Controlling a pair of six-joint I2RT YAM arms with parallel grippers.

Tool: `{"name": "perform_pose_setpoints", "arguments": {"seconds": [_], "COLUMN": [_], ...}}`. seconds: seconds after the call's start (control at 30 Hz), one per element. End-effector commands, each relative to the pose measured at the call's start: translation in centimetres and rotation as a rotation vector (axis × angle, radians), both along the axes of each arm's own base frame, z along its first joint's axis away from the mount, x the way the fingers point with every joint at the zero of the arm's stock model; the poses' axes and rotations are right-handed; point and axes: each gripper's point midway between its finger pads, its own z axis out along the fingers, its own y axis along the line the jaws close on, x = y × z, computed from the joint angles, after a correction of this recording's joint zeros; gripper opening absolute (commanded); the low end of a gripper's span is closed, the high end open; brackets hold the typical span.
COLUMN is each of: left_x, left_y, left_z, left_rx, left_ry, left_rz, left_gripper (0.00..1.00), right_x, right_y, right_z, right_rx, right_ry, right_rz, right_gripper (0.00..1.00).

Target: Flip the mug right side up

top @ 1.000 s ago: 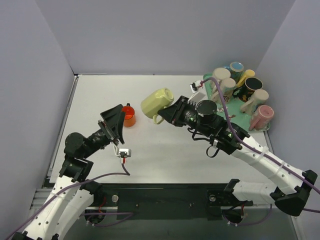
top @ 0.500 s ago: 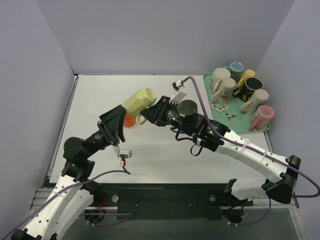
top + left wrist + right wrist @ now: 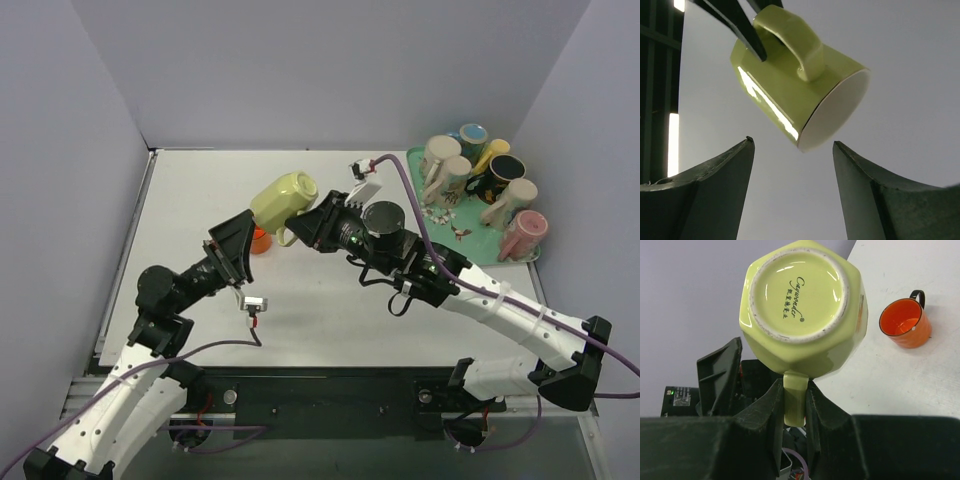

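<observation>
The yellow-green mug (image 3: 283, 199) hangs in the air over the table's middle left, tilted, base up and toward the right. My right gripper (image 3: 303, 223) is shut on its handle (image 3: 795, 402); the right wrist view shows the mug's base (image 3: 798, 290) facing the camera. My left gripper (image 3: 240, 250) is open and empty, just below and left of the mug. In the left wrist view the mug (image 3: 790, 87) hangs above and between the open fingers (image 3: 720, 185), apart from them, its white mouth toward the right.
A small orange cup (image 3: 259, 240) stands upright on the table, partly behind my left gripper, and shows in the right wrist view (image 3: 905, 324). A green tray (image 3: 470, 242) with several mugs sits at the back right. Grey walls enclose the table.
My right gripper carried the mug left from the table's middle, then raised it slightly. My left gripper barely moved.
</observation>
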Motion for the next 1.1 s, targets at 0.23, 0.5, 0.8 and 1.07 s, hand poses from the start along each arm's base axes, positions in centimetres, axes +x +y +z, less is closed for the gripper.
{"name": "perform_pose_setpoints", "arguments": {"seconds": [0.23, 0.5, 0.8, 1.07], "left_x": [-0.2, -1.3, 1.2, 4.5], "left_y": [-0.6, -1.1, 0.2, 9.4], "left_z": [2.7, 3.0, -1.0, -12.4], "left_rx": [-0.039, -0.059, 0.027, -0.051], "left_ry": [-0.101, -0.098, 0.226, 1.083], "left_rz": [-0.012, -0.063, 0.06, 0.744], "left_gripper": [0.7, 0.42, 0.0, 0.0], "right_x": [-1.8, -0.1, 5.0, 5.9], "right_y": [1.8, 4.1, -2.0, -13.5], "right_z": [7.9, 4.0, -2.8, -6.5], "right_rx": [0.252, 0.304, -0.001, -0.384], "right_ry": [-0.089, 0.046, 0.097, 0.007], "right_rz": [0.098, 0.166, -0.083, -0.445], "right_gripper": [0.0, 0.0, 0.56, 0.92]}}
